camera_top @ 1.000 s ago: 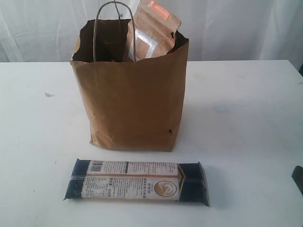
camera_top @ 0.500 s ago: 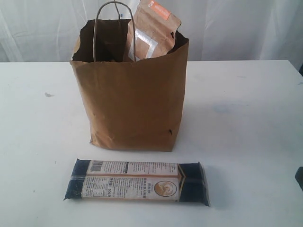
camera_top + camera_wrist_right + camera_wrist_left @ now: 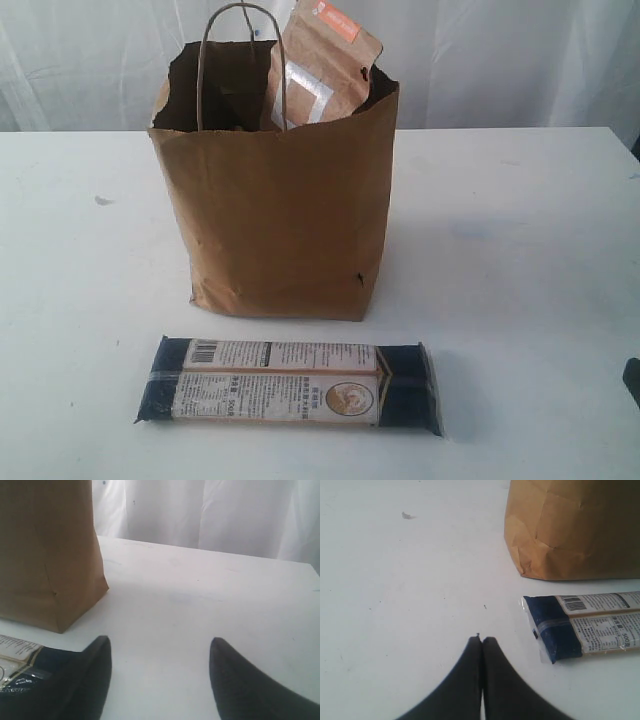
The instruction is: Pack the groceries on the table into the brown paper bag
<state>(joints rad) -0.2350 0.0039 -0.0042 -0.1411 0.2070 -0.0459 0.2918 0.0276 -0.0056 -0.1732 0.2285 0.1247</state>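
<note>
The noodle pack (image 3: 288,385) lies flat on the bench (image 3: 520,250) before the brown paper bag (image 3: 280,220), long axis crosswise. The right claw (image 3: 160,641), parted and empty, looks nearer, at one end; the left claw (image 3: 482,640) is closed, empty.

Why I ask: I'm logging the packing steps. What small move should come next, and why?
Probably ease the right gripper over the dark end of the noodle pack and lower it. Its jaws stand open beside that end; the left gripper is shut. The pack lies flat on the table before the brown paper bag, the only grocery seen outside it.
</note>
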